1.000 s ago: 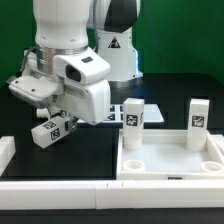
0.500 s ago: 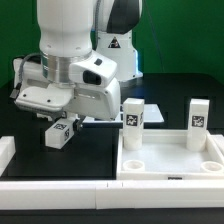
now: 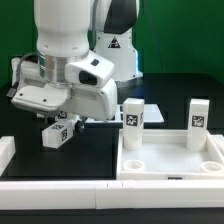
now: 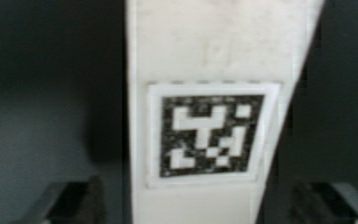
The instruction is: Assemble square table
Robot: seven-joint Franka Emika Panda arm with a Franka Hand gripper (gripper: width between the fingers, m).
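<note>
The white square tabletop (image 3: 166,171) lies at the exterior view's right, rim up. Two white tagged legs (image 3: 133,128) (image 3: 198,125) stand upright in its far corner sockets. The two near sockets (image 3: 133,160) show open. My gripper (image 3: 58,122) is opening around a third tagged leg (image 3: 56,135), which lies roughly level on the table, left of the tabletop. In the wrist view this leg (image 4: 220,120) fills the middle with its tag facing the camera. A dark finger (image 4: 73,205) stands at each side of it.
A long white bar (image 3: 60,187) runs along the front edge, and another white bar end (image 3: 6,150) sits at the exterior view's left. The marker board (image 3: 113,112) lies behind the third leg. The robot base (image 3: 112,50) stands at the back.
The third leg has stayed roughly level and shifted slightly toward the exterior view's right. It has barely moved in the last half second.
</note>
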